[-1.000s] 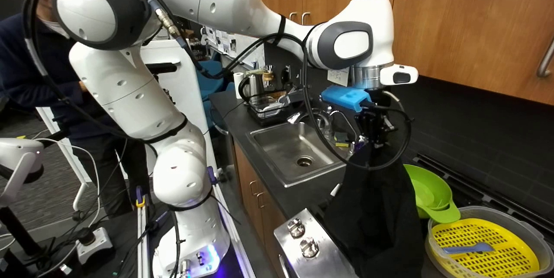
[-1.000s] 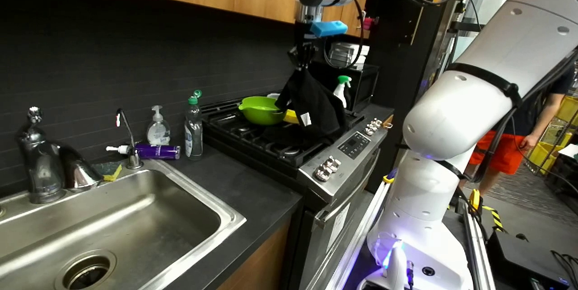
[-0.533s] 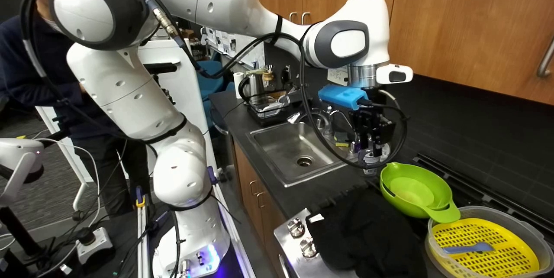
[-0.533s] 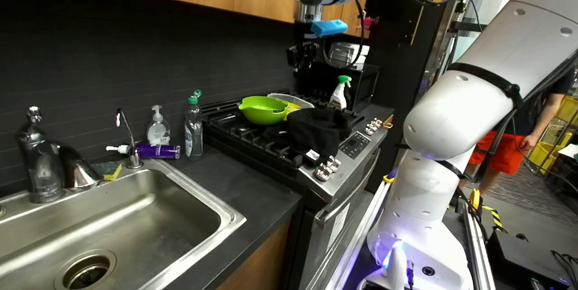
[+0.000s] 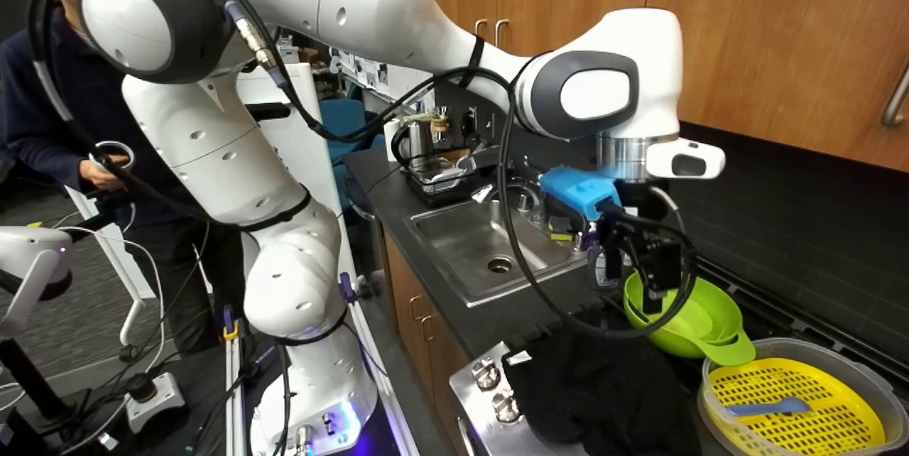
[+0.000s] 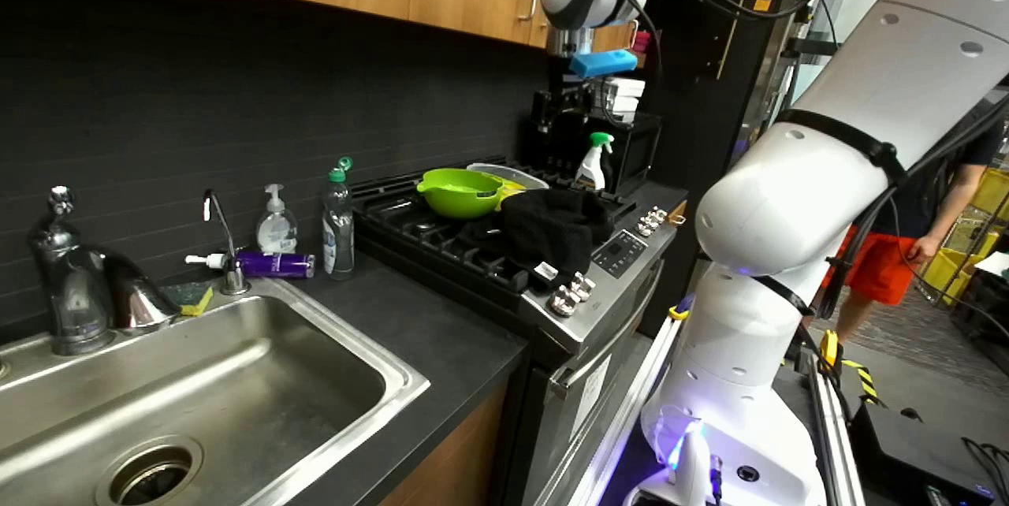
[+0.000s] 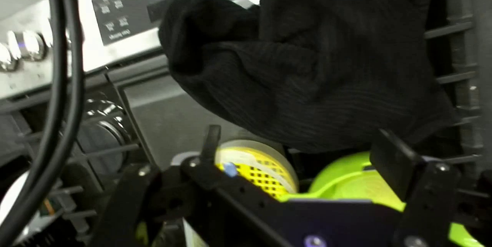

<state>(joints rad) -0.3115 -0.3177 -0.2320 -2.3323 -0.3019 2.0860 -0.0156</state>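
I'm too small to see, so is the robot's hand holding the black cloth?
No, in the wrist view the hand is open, and the black cloth lies on the stove beyond it.

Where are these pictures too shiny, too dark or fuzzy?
Wrist view: glare whitens part of the stove's control panel, and its small letters look fuzzy; both exterior views: the black cloth is so dark that its folds barely show, and the robot's base has a bluish glow.
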